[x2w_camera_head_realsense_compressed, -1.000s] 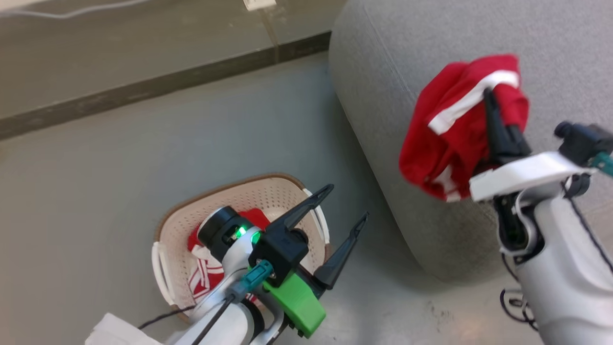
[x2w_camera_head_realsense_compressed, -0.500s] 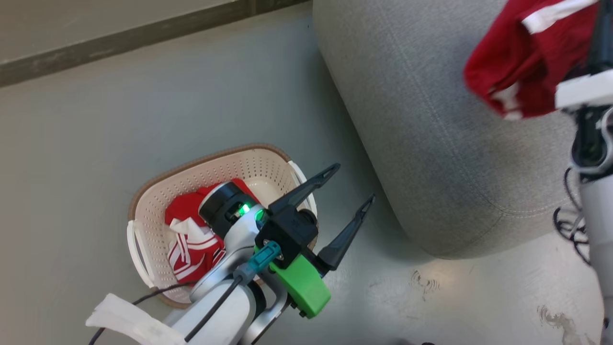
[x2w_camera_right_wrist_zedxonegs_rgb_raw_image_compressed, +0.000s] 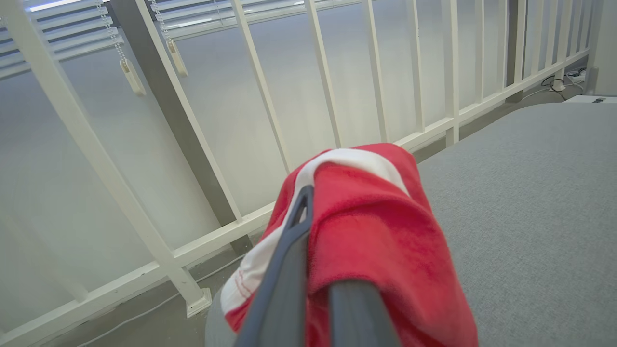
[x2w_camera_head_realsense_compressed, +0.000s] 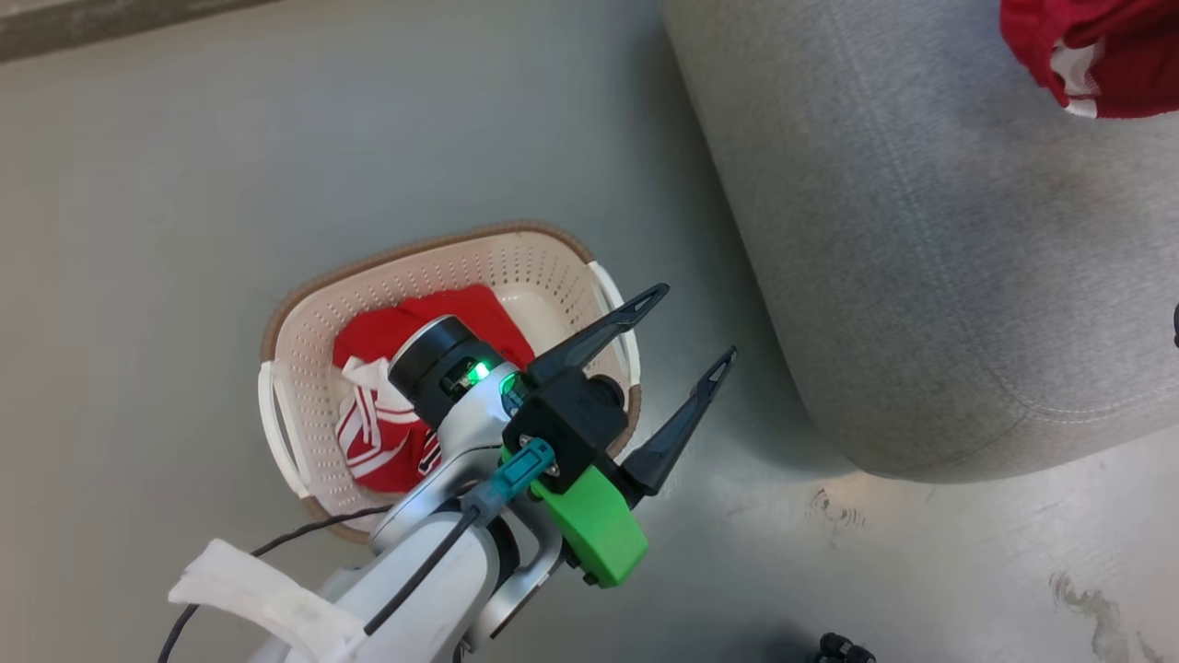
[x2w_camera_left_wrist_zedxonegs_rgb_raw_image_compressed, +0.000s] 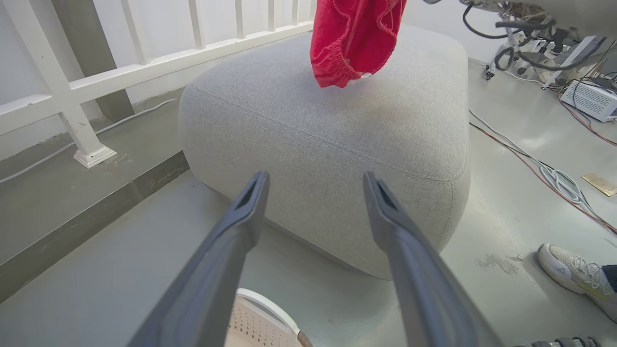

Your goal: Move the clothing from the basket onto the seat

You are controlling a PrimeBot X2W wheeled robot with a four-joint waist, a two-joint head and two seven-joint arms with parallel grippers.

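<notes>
Above seat [x2w_camera_head_realsense_compressed: 921, 230], one garment [x2w_camera_head_realsense_compressed: 1096, 55] in right pincer [x2w_camera_right_wrist_zedxonegs_rgb_raw_image_compressed: 308, 217]; second garment [x2w_camera_head_realsense_compressed: 378, 442] in basket [x2w_camera_head_realsense_compressed: 414, 247]

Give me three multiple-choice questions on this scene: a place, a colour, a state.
1. The lifted red white-striped garment hangs: A) flat on the floor B) above the grey fabric seat C) over a railing.
2. The cream perforated plastic basket has a rim that is: A) brown B) blue C) black.
3. The left gripper is: A) open, empty B) shut on cloth C) shut on a handle.
Answers: 1 B: it dangles over the seat; 2 A: a brown band edges it; 3 A: fingers apart, nothing between.
</notes>
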